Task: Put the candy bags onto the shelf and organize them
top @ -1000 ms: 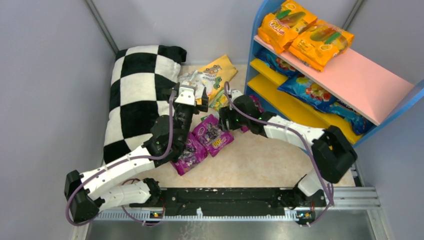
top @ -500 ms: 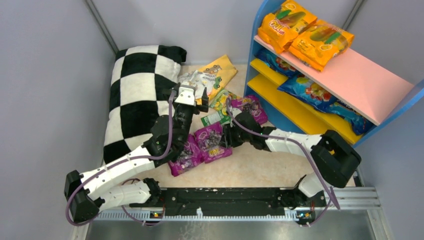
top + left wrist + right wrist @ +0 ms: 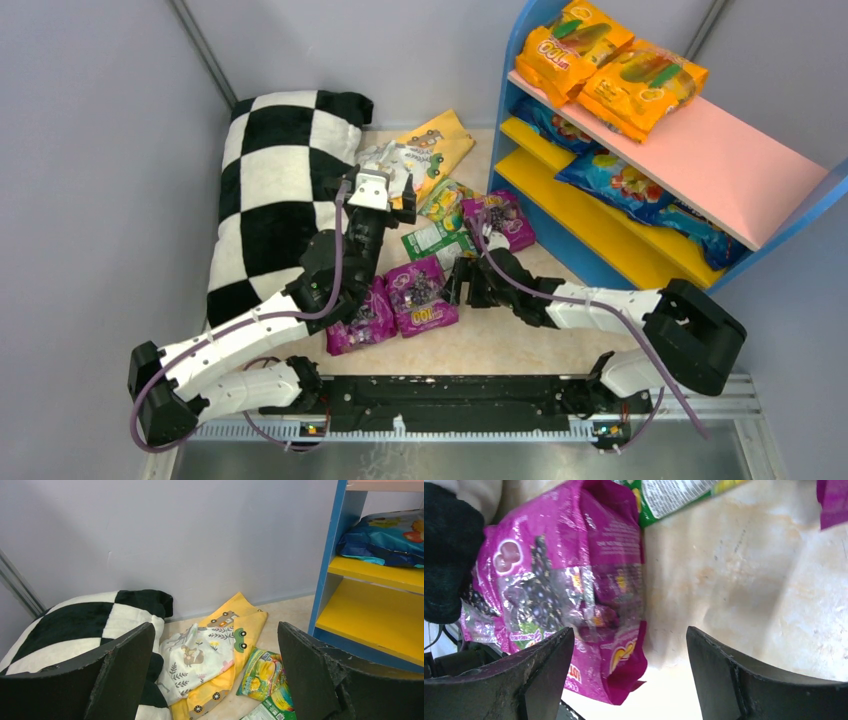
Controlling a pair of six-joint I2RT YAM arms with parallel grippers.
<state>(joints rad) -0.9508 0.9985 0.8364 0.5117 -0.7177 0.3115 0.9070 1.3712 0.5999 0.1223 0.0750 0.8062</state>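
1. The right gripper (image 3: 628,632) is released, jaws wide astride the purple candy bag (image 3: 574,580); the left gripper (image 3: 215,627) hangs open and empty.
2. The bag lies flat on the table (image 3: 520,335), well apart from the shelf (image 3: 700,150).
3. Risk: the jaws may pinch only slick film at the edge, and the bag slips out.

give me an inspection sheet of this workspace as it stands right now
surface: beige tabletop, bags and cloth scattered on it
job's things: shelf holds two orange bags on its pink top, blue bags on the yellow boards; three purple bags and two green bags lie on the tabletop
clutter: checkered pillow; patterned cloth beside it
jaws: left arm has open jaws, raised near the cloth, holding nothing; right arm has open jaws, low at the edge of the middle purple bag
cables: purple cables along each arm, no snag seen
surroundings: grey walls; black rail at the near edge
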